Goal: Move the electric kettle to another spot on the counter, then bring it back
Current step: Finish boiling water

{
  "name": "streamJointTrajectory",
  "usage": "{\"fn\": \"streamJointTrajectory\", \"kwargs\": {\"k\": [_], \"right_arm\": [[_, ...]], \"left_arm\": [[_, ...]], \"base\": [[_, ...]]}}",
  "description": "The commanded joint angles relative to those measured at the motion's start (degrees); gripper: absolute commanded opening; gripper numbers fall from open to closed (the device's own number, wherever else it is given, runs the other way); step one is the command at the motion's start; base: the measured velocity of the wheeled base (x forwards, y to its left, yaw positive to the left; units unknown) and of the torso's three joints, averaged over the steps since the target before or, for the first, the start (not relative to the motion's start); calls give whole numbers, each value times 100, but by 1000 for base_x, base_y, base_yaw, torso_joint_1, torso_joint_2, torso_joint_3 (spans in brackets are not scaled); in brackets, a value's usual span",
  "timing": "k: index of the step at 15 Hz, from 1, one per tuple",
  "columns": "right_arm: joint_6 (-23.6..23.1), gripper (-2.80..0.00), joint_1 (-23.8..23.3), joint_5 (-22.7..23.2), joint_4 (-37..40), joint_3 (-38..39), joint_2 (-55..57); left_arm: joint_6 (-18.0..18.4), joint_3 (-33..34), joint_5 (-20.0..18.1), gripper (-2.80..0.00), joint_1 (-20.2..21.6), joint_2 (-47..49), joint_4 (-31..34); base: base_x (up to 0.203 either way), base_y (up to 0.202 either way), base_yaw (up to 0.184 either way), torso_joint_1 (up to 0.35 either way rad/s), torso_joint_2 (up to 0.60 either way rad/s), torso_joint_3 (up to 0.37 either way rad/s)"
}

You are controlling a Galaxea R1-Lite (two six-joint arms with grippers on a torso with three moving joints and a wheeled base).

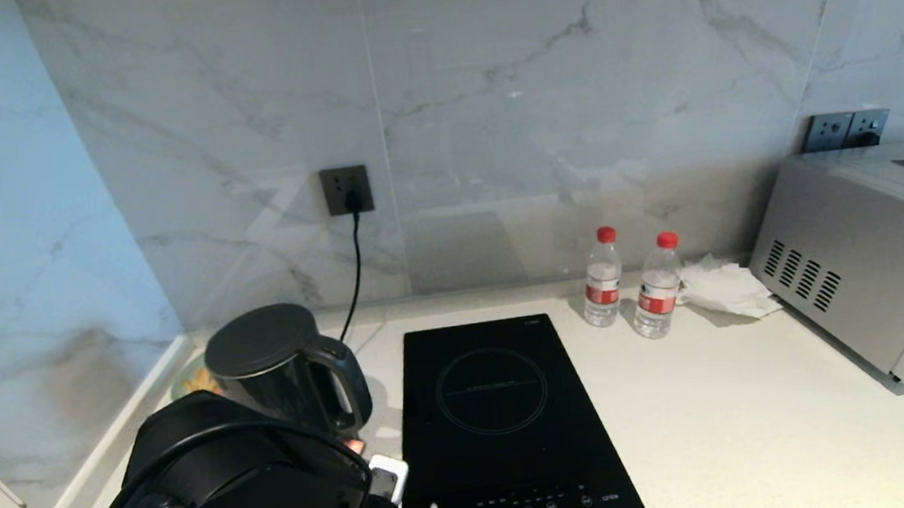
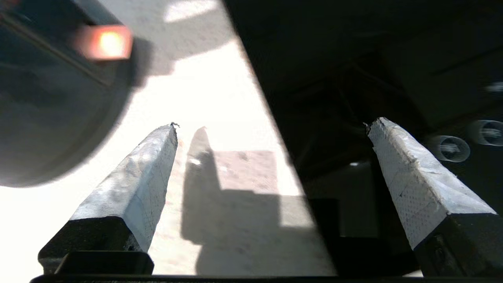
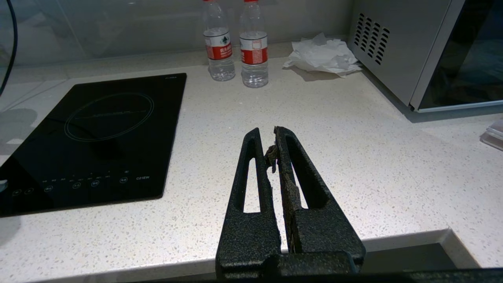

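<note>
Writing on the hob: the black glass induction hob (image 1: 507,421) carries small white lettering by its touch controls that looks like "C21EW" in the right wrist view; a tiny mark at its far corner is too small to read.
Bottle labels: two clear water bottles with red caps (image 1: 601,278) (image 1: 658,287) wear red and white labels; the print cannot be made out.
Electric kettle: the glossy black electric kettle (image 1: 282,367) stands at the left rear of the counter (image 1: 761,415), just left of the hob, its loop handle turned toward the hob and an orange light glowing at the handle's foot (image 2: 104,42).
Cord: a black cord (image 1: 354,271) runs from a dark wall socket (image 1: 346,190) down behind the kettle.
Left gripper: the left gripper (image 2: 271,129) hangs low over the strip of counter between kettle and hob, fingers (image 2: 137,184) spread wide with nothing between them; one tip is over the white stone, the other over the hob's glass. They touch neither (the kettle's base is just beside the nearer finger).
Right gripper: the right gripper (image 3: 273,135) is over the counter's front edge, well right of the hob, its fingers pressed together on nothing.
Other things: crumpled white paper (image 1: 725,287) lies between the bottles and a silver microwave oven (image 1: 870,266).
</note>
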Motion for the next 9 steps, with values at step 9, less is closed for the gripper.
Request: {"fn": "streamJointTrajectory", "kwargs": {"k": [9], "right_arm": [[0,-280,0,-1,-2,0,0]], "left_arm": [[-724,-1268,0,0,180,-91,114]], "base": [[0,0,0,0,0,0]]}}
